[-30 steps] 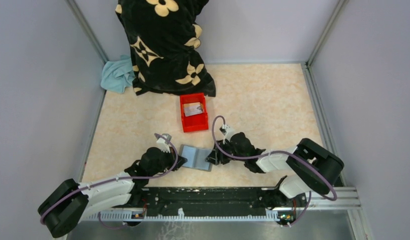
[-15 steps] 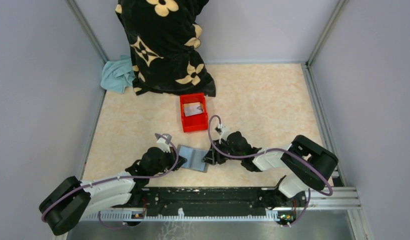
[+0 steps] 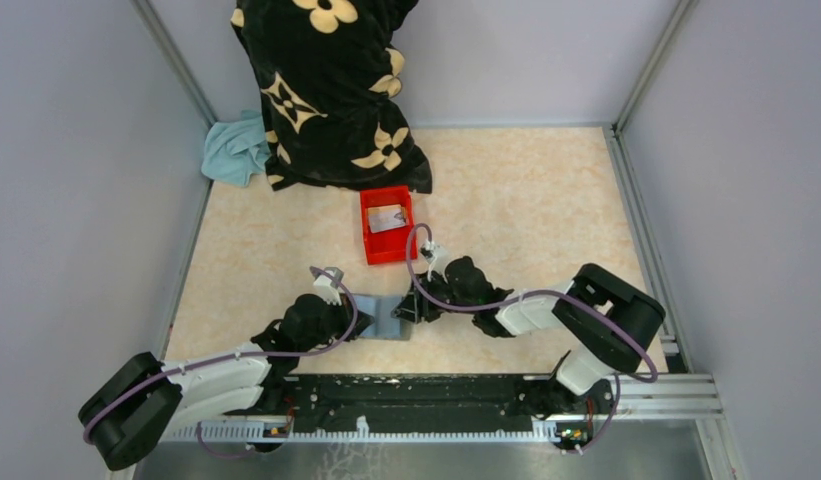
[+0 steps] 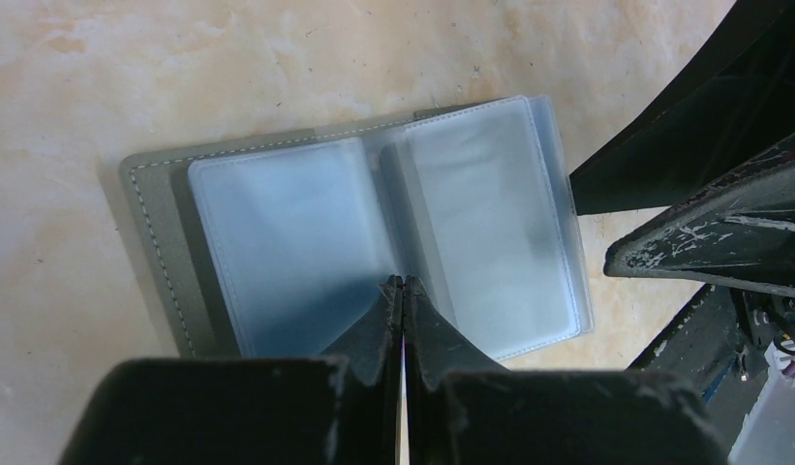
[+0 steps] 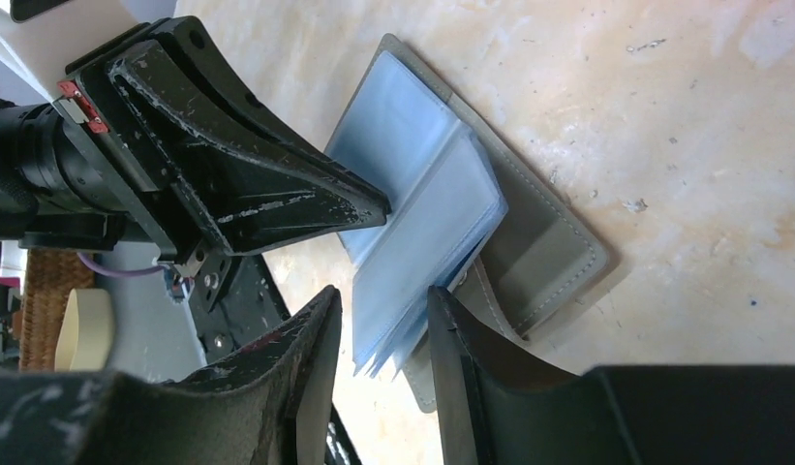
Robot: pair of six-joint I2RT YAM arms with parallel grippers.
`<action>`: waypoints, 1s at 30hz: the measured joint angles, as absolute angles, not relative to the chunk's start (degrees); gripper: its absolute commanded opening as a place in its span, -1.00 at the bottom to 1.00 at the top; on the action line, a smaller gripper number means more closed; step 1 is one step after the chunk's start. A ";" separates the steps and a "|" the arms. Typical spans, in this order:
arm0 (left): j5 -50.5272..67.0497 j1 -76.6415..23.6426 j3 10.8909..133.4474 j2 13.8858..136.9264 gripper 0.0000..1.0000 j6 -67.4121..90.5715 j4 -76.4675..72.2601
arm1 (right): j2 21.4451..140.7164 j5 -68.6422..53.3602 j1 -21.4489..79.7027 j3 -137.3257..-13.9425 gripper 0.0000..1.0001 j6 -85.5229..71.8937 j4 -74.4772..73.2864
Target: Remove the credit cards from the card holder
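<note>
The counter (image 3: 546,200) carries a red bin (image 3: 370,240); just nearer, the card holder (image 3: 384,318) lies open. Your left end effector (image 4: 403,291), pressed together, sits on its centre fold. Your right end effector (image 5: 383,294), spread, straddles its clear sleeves (image 5: 427,242). A silver card (image 3: 387,218) lies in the bin.

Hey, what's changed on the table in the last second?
The right claw slid left over the card holder's right half and narrowed; its fingers now straddle the plastic sleeves. The left claw stayed shut, pinning the holder's fold. The red bin did not move.
</note>
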State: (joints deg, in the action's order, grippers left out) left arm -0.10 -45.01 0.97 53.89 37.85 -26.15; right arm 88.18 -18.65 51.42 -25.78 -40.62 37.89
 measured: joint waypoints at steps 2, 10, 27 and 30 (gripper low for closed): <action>-0.10 -45.01 0.97 53.89 -0.95 37.85 -26.15 | 88.86 -18.72 51.64 -26.46 -0.25 -40.62 37.87; -0.10 -45.01 0.97 53.89 -0.95 37.85 -26.17 | 90.87 -19.81 53.01 -30.02 -0.25 -40.75 38.15; -0.05 -45.01 0.97 53.56 -0.96 37.85 -26.20 | 95.85 -14.39 55.00 -36.86 -0.98 -38.02 26.65; 0.03 -45.01 0.97 53.54 -0.94 37.85 -26.22 | 95.85 -13.76 55.00 -36.95 -1.00 -38.11 26.06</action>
State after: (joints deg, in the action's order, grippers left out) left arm 0.03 -45.01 0.97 53.54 37.85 -26.22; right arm 95.85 -13.76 55.00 -36.95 -38.11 26.06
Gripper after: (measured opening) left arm 0.025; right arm 0.025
